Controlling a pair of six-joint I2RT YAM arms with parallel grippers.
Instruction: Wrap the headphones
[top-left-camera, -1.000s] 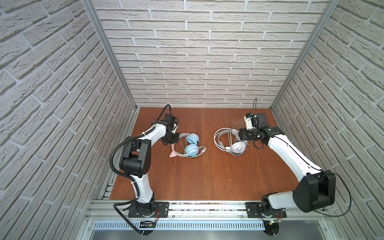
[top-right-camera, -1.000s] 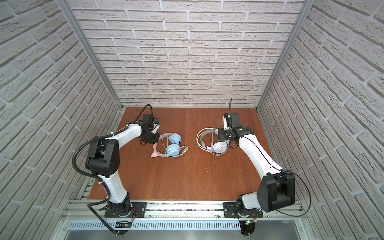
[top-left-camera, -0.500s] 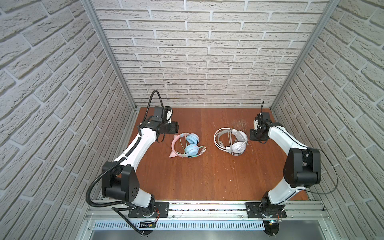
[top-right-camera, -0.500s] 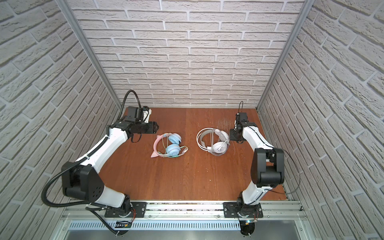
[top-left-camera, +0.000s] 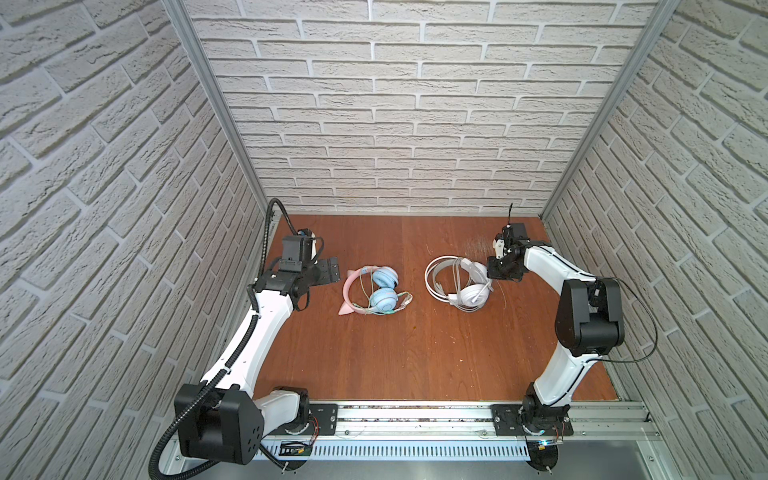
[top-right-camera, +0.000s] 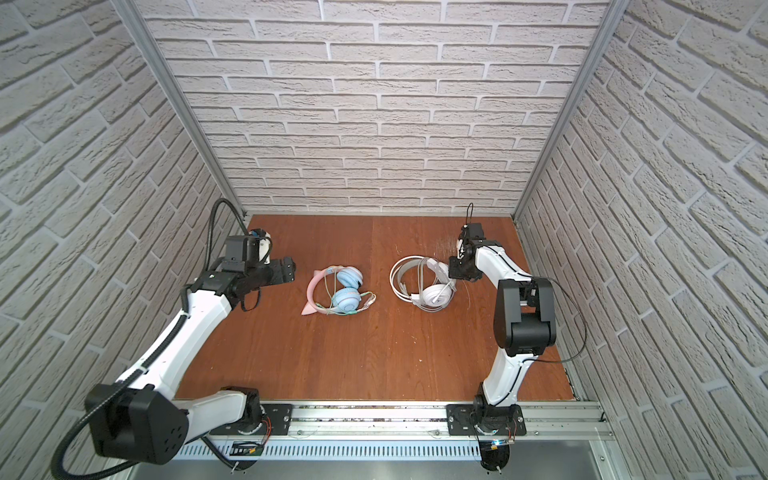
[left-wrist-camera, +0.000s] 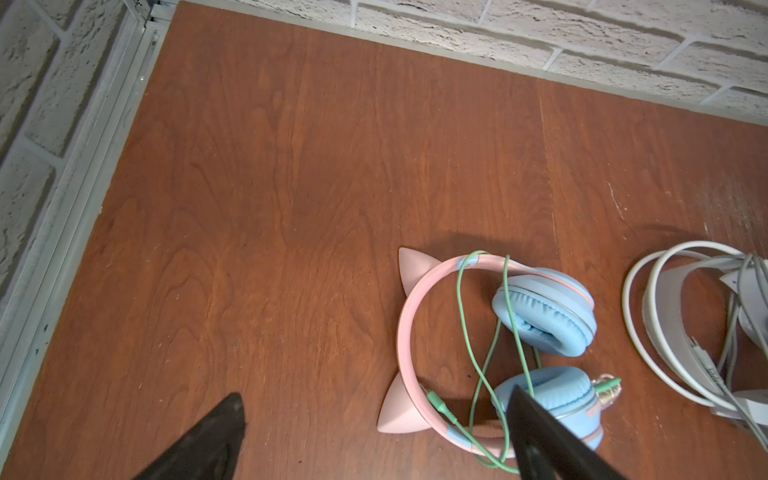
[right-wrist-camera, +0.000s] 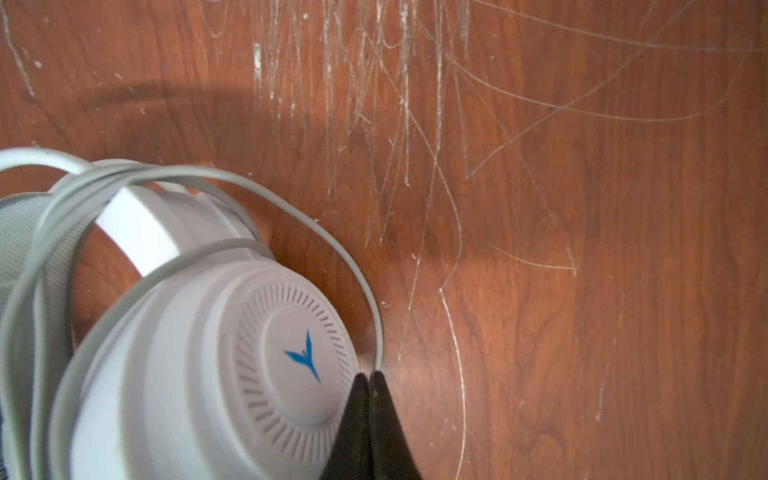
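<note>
Two headphones (top-right-camera: 347, 300) are lying side by side on the brown table (top-left-camera: 415, 353). I am seeing my left gripper (top-left-camera: 329, 270) hanging wide open and empty just beside the pink pair (top-left-camera: 383, 298). Next to that the white pair (top-left-camera: 471, 296) is lying, and my right gripper (right-wrist-camera: 369, 376) is pinching its pale cable (right-wrist-camera: 291, 212) tight beside an earcup (right-wrist-camera: 266, 357).

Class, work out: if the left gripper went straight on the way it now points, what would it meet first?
Likely the pink cat-ear headphones: the open left gripper points toward them, though its height is unclear.
</note>
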